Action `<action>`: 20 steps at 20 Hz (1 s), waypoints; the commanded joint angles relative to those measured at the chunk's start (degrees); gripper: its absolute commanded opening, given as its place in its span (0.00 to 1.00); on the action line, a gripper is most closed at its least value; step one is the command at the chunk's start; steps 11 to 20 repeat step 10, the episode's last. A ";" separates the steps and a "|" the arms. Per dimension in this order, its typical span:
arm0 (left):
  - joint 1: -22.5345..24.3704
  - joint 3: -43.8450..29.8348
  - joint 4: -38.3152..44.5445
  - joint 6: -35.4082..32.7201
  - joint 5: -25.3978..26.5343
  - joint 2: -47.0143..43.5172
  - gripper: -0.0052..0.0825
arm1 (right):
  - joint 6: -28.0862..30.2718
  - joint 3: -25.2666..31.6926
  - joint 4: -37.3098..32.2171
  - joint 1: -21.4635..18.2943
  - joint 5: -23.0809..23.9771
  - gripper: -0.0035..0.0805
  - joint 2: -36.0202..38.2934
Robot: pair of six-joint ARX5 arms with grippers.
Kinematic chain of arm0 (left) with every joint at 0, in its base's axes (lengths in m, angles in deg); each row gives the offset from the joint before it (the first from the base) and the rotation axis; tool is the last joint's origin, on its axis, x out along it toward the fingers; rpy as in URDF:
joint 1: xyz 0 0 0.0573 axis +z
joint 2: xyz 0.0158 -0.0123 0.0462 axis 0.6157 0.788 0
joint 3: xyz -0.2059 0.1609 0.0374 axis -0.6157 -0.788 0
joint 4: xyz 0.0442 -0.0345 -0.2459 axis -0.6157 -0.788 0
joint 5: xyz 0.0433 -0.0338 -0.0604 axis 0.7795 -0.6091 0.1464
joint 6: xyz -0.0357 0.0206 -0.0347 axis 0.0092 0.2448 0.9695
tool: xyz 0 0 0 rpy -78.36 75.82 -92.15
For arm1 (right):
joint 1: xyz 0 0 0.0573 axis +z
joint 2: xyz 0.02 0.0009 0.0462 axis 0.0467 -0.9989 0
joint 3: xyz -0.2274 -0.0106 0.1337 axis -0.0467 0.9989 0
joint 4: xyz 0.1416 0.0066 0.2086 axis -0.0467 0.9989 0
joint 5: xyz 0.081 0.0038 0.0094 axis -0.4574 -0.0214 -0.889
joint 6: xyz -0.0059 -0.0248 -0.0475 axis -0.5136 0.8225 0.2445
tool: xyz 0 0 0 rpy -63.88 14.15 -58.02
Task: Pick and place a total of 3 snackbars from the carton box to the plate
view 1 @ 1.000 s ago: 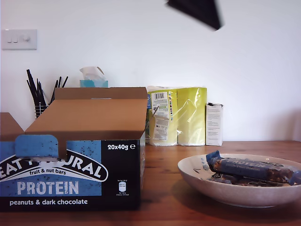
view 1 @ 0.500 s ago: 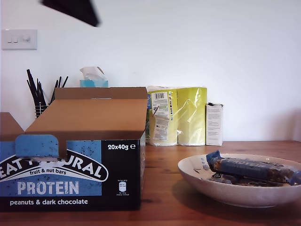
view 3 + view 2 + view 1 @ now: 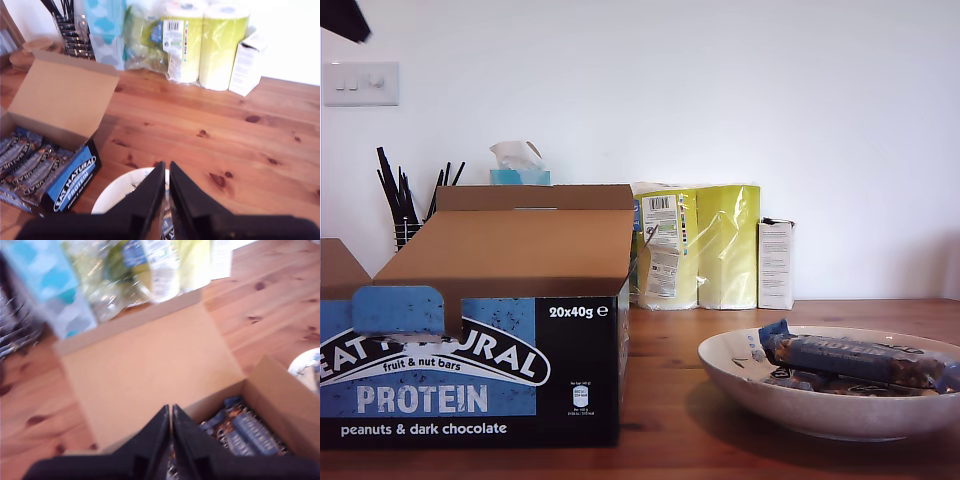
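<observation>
Shifted leftward across the exterior view, my first gripper (image 3: 171,415), jaws closed, is being held over the carton box (image 3: 470,330) on the wooden table (image 3: 670,420); my second gripper (image 3: 166,172) is likewise closed above the plate (image 3: 800,400).

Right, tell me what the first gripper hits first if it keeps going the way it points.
My first gripper, fingers together, is over the carton box and aims at the near end of its open flap, beside the snack bars. It would likely meet the flap's edge first, though blur makes depth uncertain.
</observation>
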 commanded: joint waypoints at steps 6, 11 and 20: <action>-0.28 -0.85 -0.48 0.11 -0.17 1.22 0.03 | -0.04 0.87 1.38 0.09 0.15 0.03 0.28; -0.28 -0.85 -0.83 0.11 -0.17 1.62 0.03 | -0.02 0.87 1.38 0.09 0.15 0.03 0.28; -0.28 -0.85 -0.83 0.11 -0.17 1.62 0.03 | -0.02 0.87 1.38 0.09 0.15 0.03 0.28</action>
